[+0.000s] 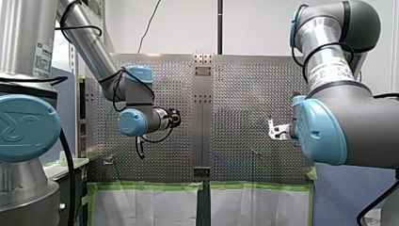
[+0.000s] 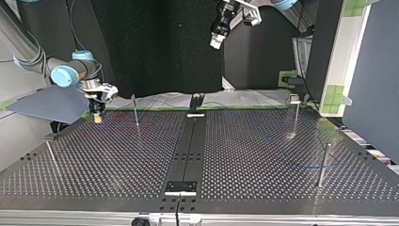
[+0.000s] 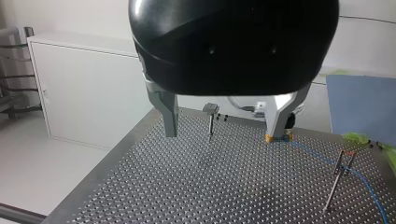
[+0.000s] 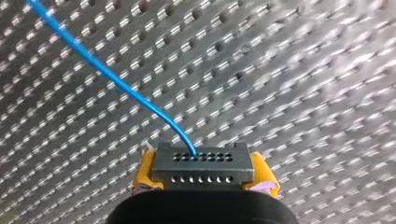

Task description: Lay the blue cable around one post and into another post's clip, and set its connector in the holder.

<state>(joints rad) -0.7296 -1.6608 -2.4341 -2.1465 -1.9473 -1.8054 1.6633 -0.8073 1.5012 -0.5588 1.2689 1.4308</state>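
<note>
A dark grey connector (image 4: 201,164) sits between the yellow pads (image 4: 144,175) of my right gripper (image 4: 201,179), which is shut on it. The blue cable (image 4: 116,84) leaves the connector and runs off over the perforated table. At the top view's left, my right gripper (image 2: 97,115) hangs just above the table's far edge. My left gripper (image 3: 224,133) is open with nothing between its metal fingers (image 3: 169,116), and stands high over the table (image 2: 217,40). Ahead of it are a clip post (image 3: 210,119) and the blue cable (image 3: 369,186) passing a second clip post (image 3: 337,182).
Thin posts stand on the table (image 2: 135,113), (image 2: 50,153), (image 2: 295,115), and a thicker post (image 2: 323,165) stands at the top view's right. A black holder (image 2: 196,102) sits at the far end of the dark centre strip (image 2: 188,146). Green tape edges the table.
</note>
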